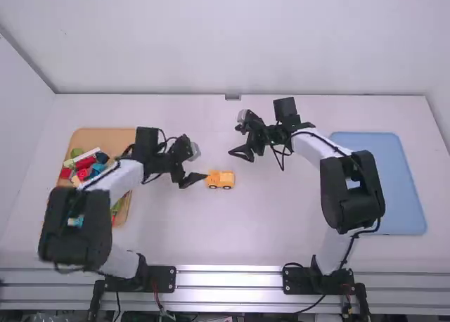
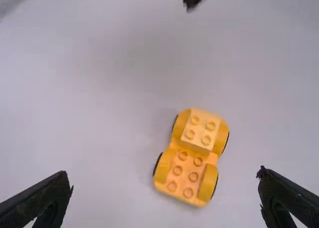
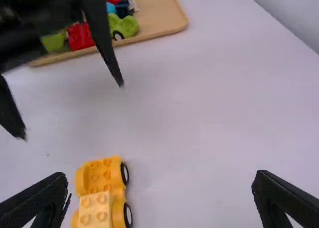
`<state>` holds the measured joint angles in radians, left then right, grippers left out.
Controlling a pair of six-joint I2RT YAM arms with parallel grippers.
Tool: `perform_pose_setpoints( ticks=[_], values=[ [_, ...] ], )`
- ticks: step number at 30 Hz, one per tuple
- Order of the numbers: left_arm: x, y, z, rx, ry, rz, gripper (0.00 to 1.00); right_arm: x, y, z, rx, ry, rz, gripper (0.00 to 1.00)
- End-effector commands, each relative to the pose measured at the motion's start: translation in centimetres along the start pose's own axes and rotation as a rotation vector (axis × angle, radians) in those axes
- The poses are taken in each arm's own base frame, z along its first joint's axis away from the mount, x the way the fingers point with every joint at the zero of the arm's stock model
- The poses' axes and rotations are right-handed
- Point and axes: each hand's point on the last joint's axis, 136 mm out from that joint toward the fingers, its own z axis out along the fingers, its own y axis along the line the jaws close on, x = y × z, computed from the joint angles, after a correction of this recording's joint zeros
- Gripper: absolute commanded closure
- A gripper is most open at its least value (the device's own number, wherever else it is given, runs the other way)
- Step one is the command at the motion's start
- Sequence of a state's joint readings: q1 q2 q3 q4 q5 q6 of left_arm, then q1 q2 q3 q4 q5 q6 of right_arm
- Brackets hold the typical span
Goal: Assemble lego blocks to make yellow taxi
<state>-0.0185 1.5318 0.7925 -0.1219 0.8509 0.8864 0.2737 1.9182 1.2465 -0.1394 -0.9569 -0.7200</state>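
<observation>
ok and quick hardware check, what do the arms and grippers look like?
Left arm and right arm match: white links, bulky black joint housings, black cables looping outside. The left gripper and right gripper are black, each with two slim fingers tapering toward the tips.

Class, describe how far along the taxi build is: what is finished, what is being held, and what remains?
Done: a light yellow block sits on one end of the yellow wheeled base. In hand: nothing; the left gripper and right gripper are open. Left: perhaps more pieces, since studs are bare on both levels, but no finished design is shown to confirm it.
</observation>
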Motion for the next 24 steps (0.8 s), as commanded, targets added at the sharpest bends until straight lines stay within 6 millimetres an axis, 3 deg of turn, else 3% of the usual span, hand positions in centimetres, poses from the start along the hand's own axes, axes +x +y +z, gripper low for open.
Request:
perform_pose_setpoints(
  ticks=[1,4,6,9,12,17,24],
  values=[
    [-1.6,0.1,-3.5,-0.074,-0.012,-0.002,0.01,-4.7,0.6,-0.3,0.002,-0.049,-0.084,0.01],
    [-2.6,1.4,-8.5,-0.24,-0.014,-0.067,0.01,-7.9,2.1,1.0,-0.052,-0.1,-0.142,0.01],
    [-3.0,2.5,-10.7,-0.333,-0.031,-0.159,0.01,-9.0,2.6,1.3,-0.066,-0.117,-0.149,0.01],
    [-2.5,5.7,-16.7,-0.638,-0.093,-0.5,0.01,-11.5,3.7,2.7,-0.078,-0.131,-0.166,0.01],
    [-0.5,7.0,-22.1,-0.915,-0.169,-0.812,0.01,-12.9,4.6,4.1,-0.058,-0.112,-0.197,0.02],
    [0.3,6.4,-25.6,-1.087,-0.173,-0.863,0.01,-14.7,5.2,5.3,-0.02,-0.098,-0.185,0.01],
    [3.6,4.1,-31.2,-1.457,-0.205,-1.169,0.01,-15.8,6.2,6.8,0.015,-0.075,-0.189,0.01]
  ],
)
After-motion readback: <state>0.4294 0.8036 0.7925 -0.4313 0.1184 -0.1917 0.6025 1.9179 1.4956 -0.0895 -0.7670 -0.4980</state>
